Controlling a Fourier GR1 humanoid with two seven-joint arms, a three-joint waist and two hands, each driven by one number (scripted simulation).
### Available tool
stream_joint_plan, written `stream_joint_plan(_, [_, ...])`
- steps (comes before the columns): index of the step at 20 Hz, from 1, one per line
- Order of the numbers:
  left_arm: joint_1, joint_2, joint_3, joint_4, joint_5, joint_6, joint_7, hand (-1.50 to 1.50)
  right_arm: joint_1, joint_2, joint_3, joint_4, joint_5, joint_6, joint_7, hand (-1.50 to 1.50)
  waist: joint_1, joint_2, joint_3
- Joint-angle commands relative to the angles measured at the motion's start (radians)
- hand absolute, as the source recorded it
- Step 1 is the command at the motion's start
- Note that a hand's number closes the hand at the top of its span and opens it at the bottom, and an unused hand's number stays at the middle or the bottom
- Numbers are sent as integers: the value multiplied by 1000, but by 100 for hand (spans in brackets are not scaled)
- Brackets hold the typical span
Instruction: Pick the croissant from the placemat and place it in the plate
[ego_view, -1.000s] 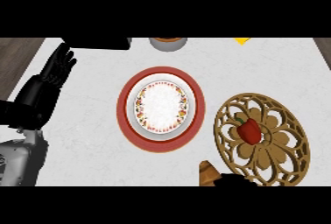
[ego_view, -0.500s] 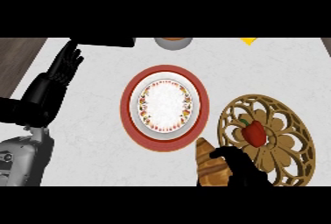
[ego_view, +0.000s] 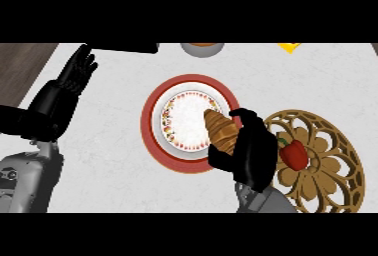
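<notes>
A brown croissant (ego_view: 221, 130) is held over the right side of the red-rimmed plate (ego_view: 159, 145), its tip above the plate's white middle. My right hand (ego_view: 251, 152) is curled round the croissant's lower end and hides part of it. The round wooden placemat (ego_view: 328, 180) with cut-out petals lies to the right of the plate, with a red pepper (ego_view: 293, 154) on its middle. My left hand (ego_view: 70, 82) stands open at the far left, fingers up, resting away from the plate.
A bowl (ego_view: 201, 48) shows at the counter's far edge above the plate. A yellow object (ego_view: 289, 47) sits at the top right. A dark strip (ego_view: 29, 65) runs along the counter's left edge.
My right hand has risen from the lower edge with the croissant and carried it up and left, from beside the placemat to over the plate's right side. The left hand stayed put.
</notes>
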Motion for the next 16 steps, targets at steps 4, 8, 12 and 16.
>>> stream_joint_plan(4, [-20, 3, 2, 39, -6, -12, -23, 0, -247, 17, -86, 299, -220, -261, 51, -150, 9, 1, 2])
stream_joint_plan(8, [-40, 3, 12, 32, 0, -4, 0, 0, -332, 17, -106, 421, -254, -441, -27, -150, 4, -5, 2])
stream_joint_plan(12, [-28, -22, -21, 17, -34, 25, 20, 0, -402, 17, -107, 489, -261, -624, -15, -150, -6, -15, 1])
stream_joint_plan(16, [6, -24, -11, 15, -17, 11, -2, 0, -427, 17, -92, 523, -347, -795, -50, -150, -19, -19, 1])
